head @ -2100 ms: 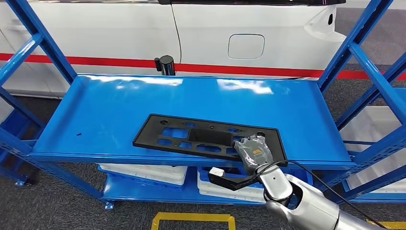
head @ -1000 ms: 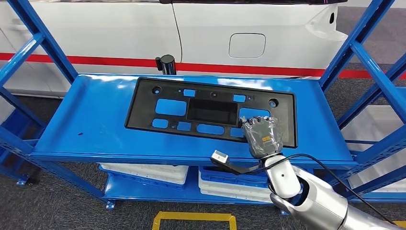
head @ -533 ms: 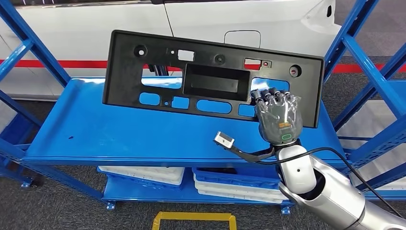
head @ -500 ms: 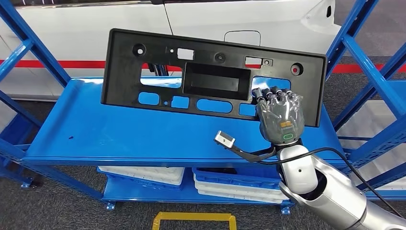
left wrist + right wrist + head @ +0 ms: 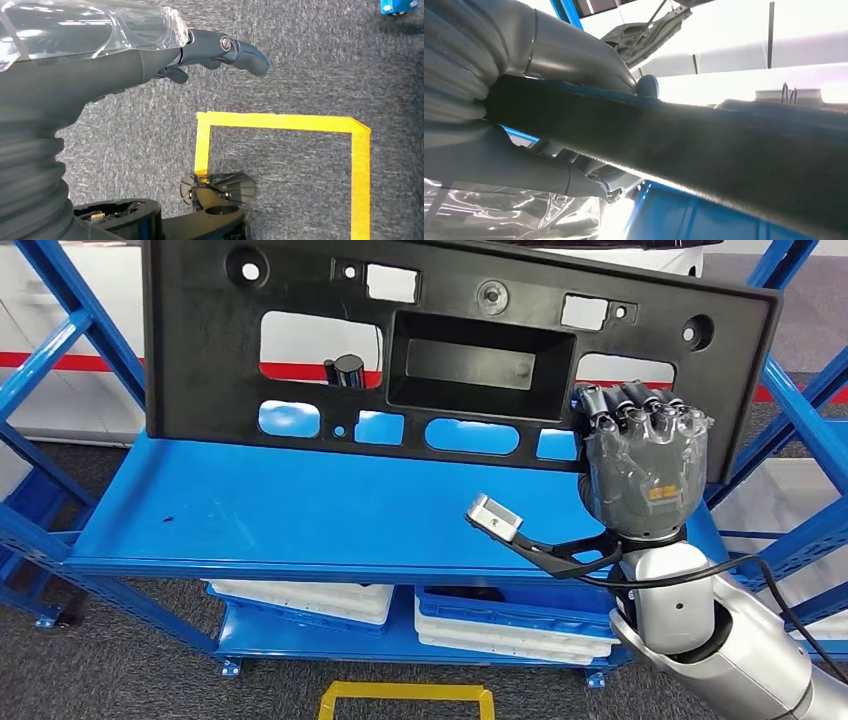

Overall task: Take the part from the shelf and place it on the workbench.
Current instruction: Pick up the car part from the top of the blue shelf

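The part (image 5: 470, 365) is a long black plastic panel with several cut-outs and a rectangular recess. It stands upright in the air above the blue shelf (image 5: 300, 515), touching nothing else. My right hand (image 5: 645, 465) grips its lower right edge, fingers curled over the front. In the right wrist view the part's edge (image 5: 724, 145) runs across the picture, clamped in my right hand (image 5: 549, 50). My left hand (image 5: 100, 65) hangs over the grey floor with fingers stretched out and holds nothing.
Blue shelf uprights (image 5: 800, 390) stand at both sides. A white car (image 5: 60, 330) and a short black post (image 5: 345, 370) are behind the shelf. White trays (image 5: 300, 600) lie on the lower shelf. Yellow tape (image 5: 400, 698) marks the floor in front.
My right hand has lifted the part off the shelf top, tipped it upright, and raised it higher and closer to the camera.
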